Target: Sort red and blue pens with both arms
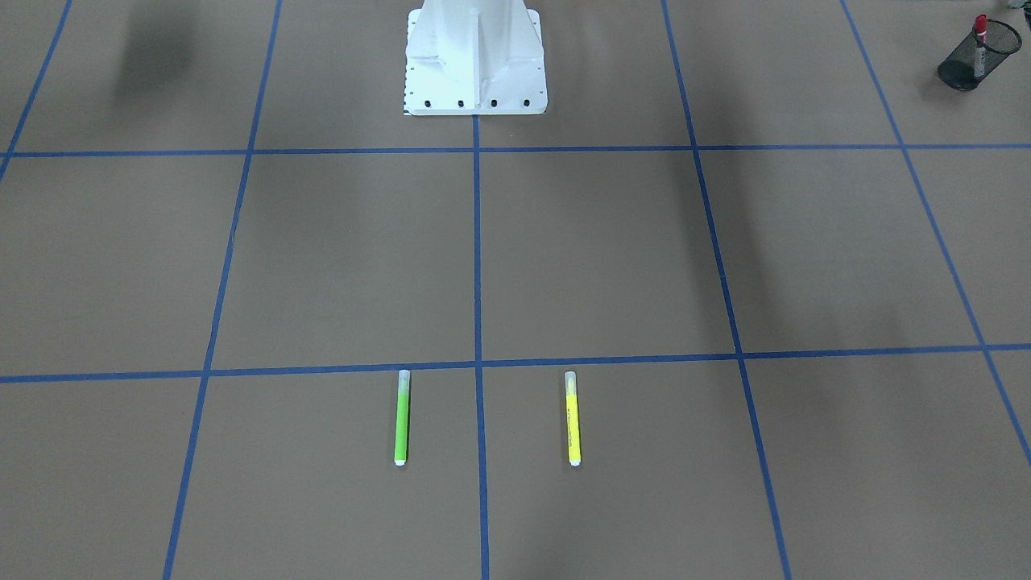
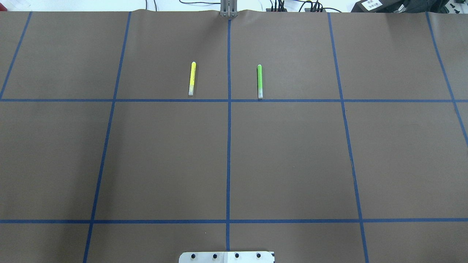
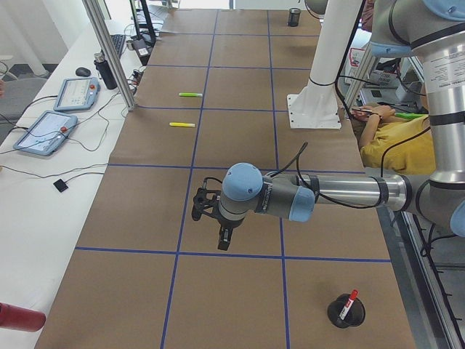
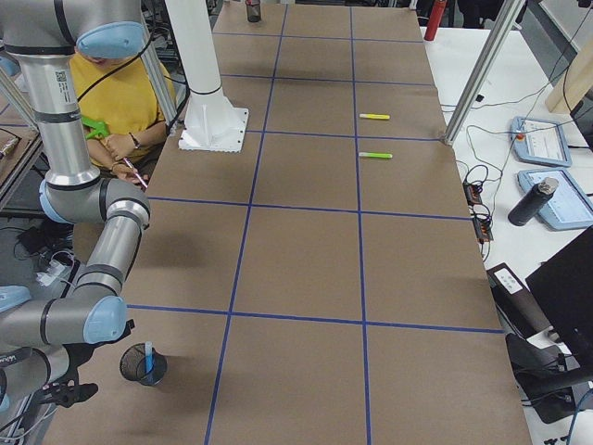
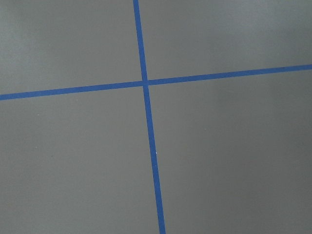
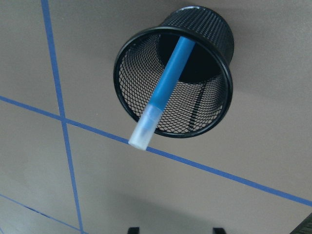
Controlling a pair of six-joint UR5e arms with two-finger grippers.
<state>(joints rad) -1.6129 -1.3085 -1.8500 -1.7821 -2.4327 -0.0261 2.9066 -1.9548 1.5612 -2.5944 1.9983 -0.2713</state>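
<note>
Both of the task's pens are already in cups, so I judge the sorting done. The red marker (image 1: 980, 40) stands cap-up in a black mesh cup (image 1: 999, 47) at the robot's left end of the counter (image 2: 292, 160), on the robot's side. The blue pen (image 6: 168, 83) leans, clear cap up, in a second mesh cup (image 6: 214, 100) at the right end. The right gripper (image 6: 174, 230) hangs just beside that cup with its fingertips apart and nothing between them. The left gripper (image 3: 216, 218) hovers over bare counter near a crossing of tape lines, well apart from the marker's cup. Whether it is spread or closed I cannot tell. The next move probably calls only for lifting both arms clear without knocking the cups. The green pen (image 1: 401, 419) and yellow pen (image 1: 573, 419), lying parallel on the far side, should be left alone. No brand is legible; the print on the yellow pen's barrel and the arm's label is too small to read.
</note>
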